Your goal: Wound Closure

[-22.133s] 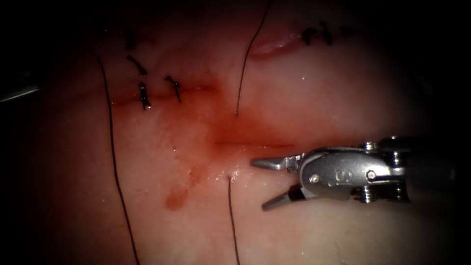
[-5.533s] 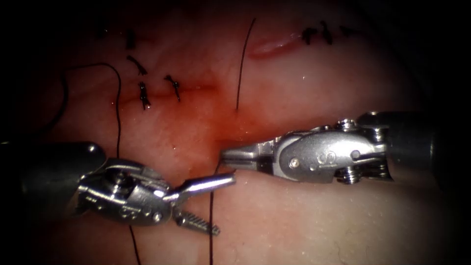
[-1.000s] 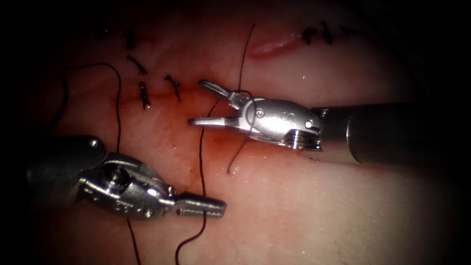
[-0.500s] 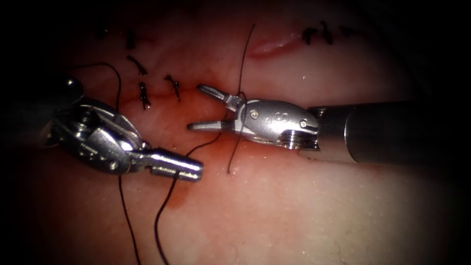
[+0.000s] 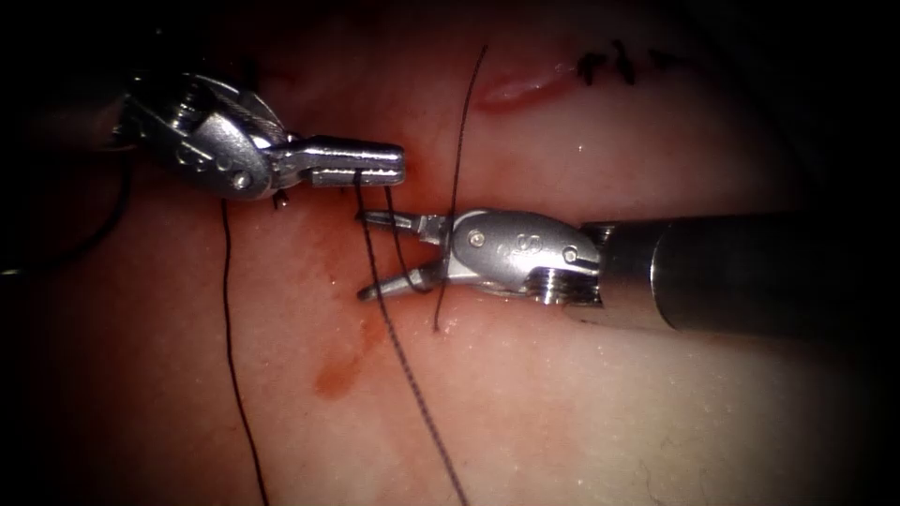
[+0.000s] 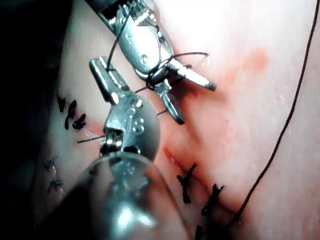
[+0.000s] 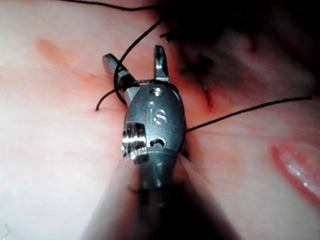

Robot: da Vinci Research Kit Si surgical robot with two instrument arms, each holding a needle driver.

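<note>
Left tool [image 5: 361,173] jaws clenched on thread [image 5: 375,234], above and left of right tool [image 5: 375,253]. Right jaws parted, gripping nothing; thread wraps them. No needle identified. Cut [image 5: 412,201] lies between both tools.

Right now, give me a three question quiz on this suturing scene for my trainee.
1. True or false: the left claw is shut on the thread.
2. How do the right claw's jaws stand? A) open, with thread looped around them B) shut on the needle C) shut on the tissue
3. Fill in: the finished stitches sit on the ______.

Key
1. True: the thread hangs down from its closed jaws.
2. A.
3. Tissue.
</note>
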